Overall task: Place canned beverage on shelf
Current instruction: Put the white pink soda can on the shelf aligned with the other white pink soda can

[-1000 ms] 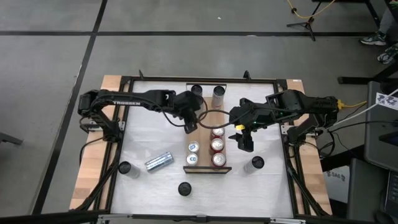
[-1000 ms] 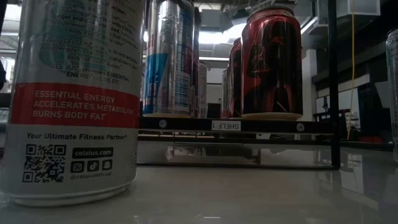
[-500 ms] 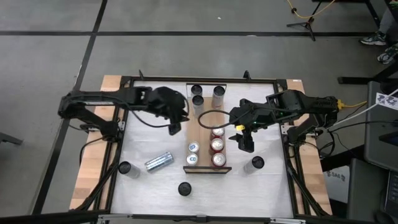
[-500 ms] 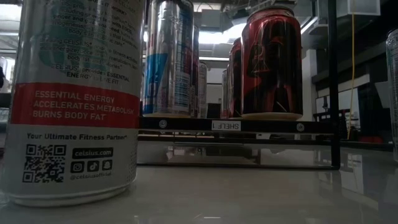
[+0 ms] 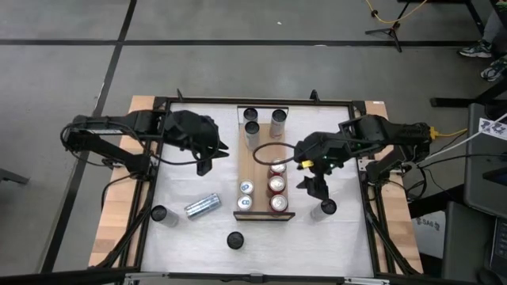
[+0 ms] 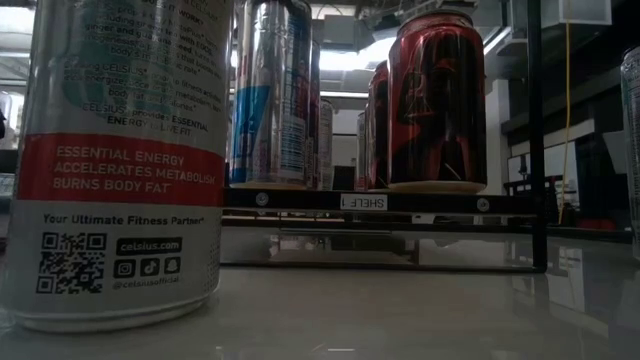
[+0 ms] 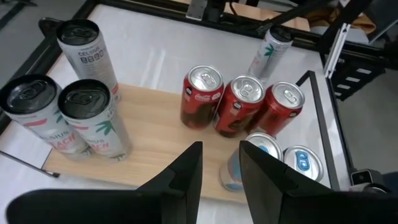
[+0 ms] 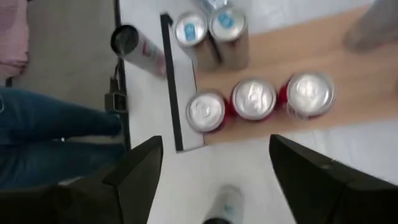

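Shelf [image 5: 260, 162]: long, narrow, light-brown wooden plank, flat at mid-bench, dark lip at its near short end.

On shelf, near end: three red cans [image 5: 276, 186] upright in a row on the right side; two blue-and-silver cans [image 5: 245, 195] upright beside them on the left. Far end: three dark-topped white cans [image 5: 252, 123] upright.

Off shelf, on bench: silver-blue can [image 5: 202, 206] lying on its side to the left; upright cans at left [image 5: 159, 214], front [image 5: 234, 239] and right [image 5: 323, 208].
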`<act>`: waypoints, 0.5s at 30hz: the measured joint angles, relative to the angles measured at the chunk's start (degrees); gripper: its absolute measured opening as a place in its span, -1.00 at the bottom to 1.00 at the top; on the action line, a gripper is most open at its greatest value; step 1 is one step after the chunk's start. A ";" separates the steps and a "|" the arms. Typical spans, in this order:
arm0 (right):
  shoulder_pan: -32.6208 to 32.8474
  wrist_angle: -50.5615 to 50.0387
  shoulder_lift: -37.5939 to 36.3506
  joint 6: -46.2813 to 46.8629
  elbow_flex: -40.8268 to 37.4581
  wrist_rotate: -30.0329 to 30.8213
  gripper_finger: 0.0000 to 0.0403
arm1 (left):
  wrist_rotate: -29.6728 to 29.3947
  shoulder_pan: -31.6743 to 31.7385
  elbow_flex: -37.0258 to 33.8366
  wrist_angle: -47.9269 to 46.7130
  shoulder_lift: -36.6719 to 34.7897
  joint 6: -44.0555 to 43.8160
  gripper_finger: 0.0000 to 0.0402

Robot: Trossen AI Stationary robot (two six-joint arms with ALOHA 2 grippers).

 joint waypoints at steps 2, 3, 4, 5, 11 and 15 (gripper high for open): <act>1.64 -2.07 0.00 1.08 0.00 0.74 0.43 | 0.07 -0.01 0.00 0.00 0.14 0.02 -0.52; 2.68 -3.46 0.00 1.56 0.00 1.52 0.43 | 0.04 0.00 0.00 0.02 0.31 0.02 -0.52; 3.76 -5.00 0.00 2.02 0.00 2.31 0.43 | 0.02 0.00 0.00 -0.03 0.43 0.02 -0.52; 4.98 -5.77 0.00 2.77 0.00 3.26 0.43 | 0.02 0.00 -0.02 -0.23 0.53 0.02 -0.52; 11.84 -5.39 -0.27 4.84 -0.75 7.99 0.43 | -0.62 0.00 -0.07 -0.25 0.49 0.04 -0.52; 16.18 -5.41 -1.36 10.60 -3.66 13.56 0.43 | -2.04 0.02 -0.07 -0.30 0.48 0.04 -0.52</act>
